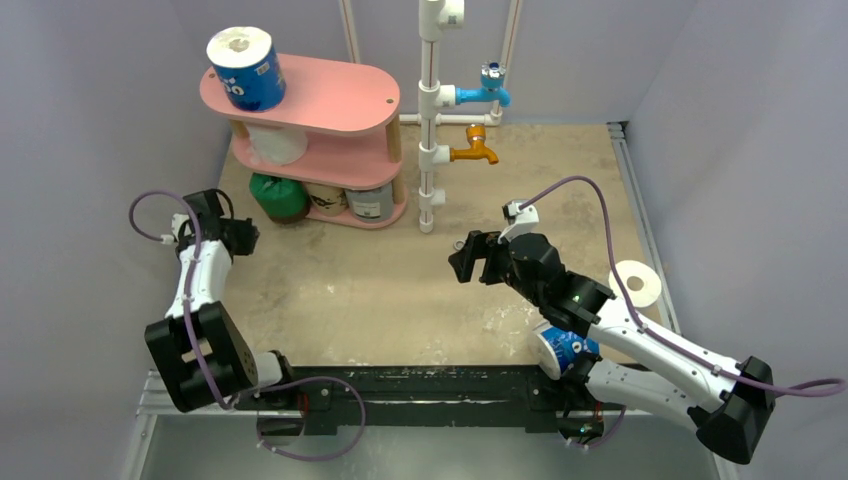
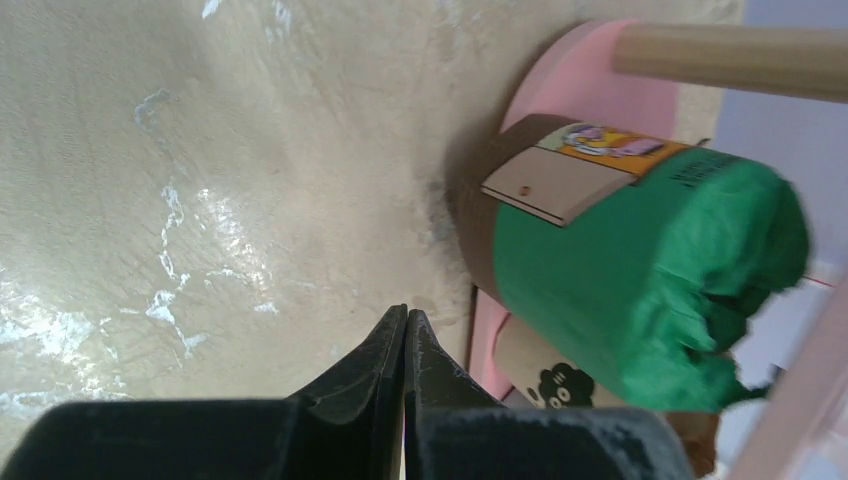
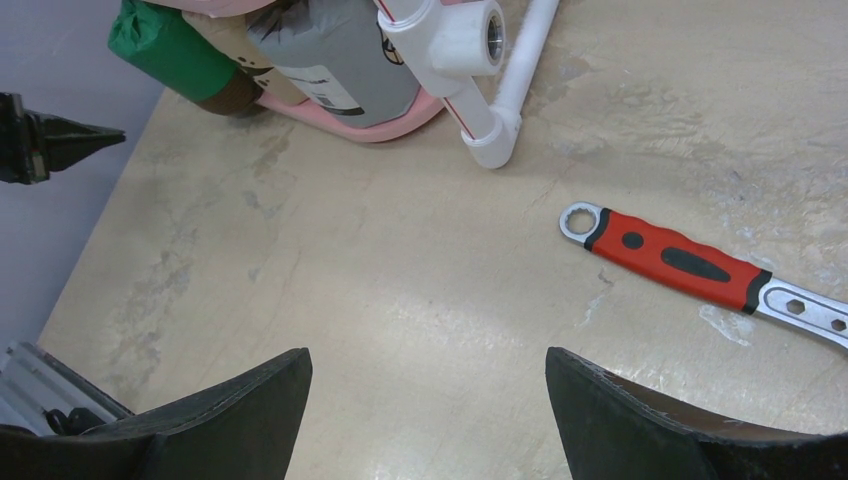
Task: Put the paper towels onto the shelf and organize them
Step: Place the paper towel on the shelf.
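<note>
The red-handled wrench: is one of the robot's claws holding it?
No, the wrench lies flat on the table, out beyond the wide-open right gripper and clear of its fingers.

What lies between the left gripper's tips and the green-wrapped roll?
Nothing but a strip of bare tabletop, seen in the left wrist view; the left gripper is shut, apart from the green-wrapped roll.

We see soft, even light from above, with faint shadows. Pale glare streaks the table [image 2: 200,225] ahead and left of the left gripper [image 2: 405,318], whose pressed-together tips blur up close. Beyond the spread right gripper [image 3: 427,362], the wrench [image 3: 680,262] looks sharp.
</note>
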Motion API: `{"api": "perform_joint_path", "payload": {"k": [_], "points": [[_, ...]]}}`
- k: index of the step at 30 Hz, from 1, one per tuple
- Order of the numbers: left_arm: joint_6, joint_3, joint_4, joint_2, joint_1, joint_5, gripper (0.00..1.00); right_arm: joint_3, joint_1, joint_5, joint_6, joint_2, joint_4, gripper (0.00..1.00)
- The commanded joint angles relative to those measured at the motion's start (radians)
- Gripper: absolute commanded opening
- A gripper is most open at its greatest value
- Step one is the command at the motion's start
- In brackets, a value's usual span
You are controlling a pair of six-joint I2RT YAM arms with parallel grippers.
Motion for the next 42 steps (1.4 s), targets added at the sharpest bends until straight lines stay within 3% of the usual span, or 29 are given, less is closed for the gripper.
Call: {"api": "perform_joint_path", "payload": {"k": [1,15,42], "points": [[-0.030,-0.002,0.110,0.086,0.002,0.089,0.00,0.002,-0.004,0.004,0.004,-0.007,0.032,0.88],[-0.030,0.086,0.204,0.268,-0.046,0.105,0.00,0.019,-0.004,0.042,0.000,0.025,0.027,0.88],[-0.043,0.161,0.414,0.410,-0.095,0.177,0.00,0.017,-0.004,0.070,-0.003,0.026,0.020,0.88]]}}
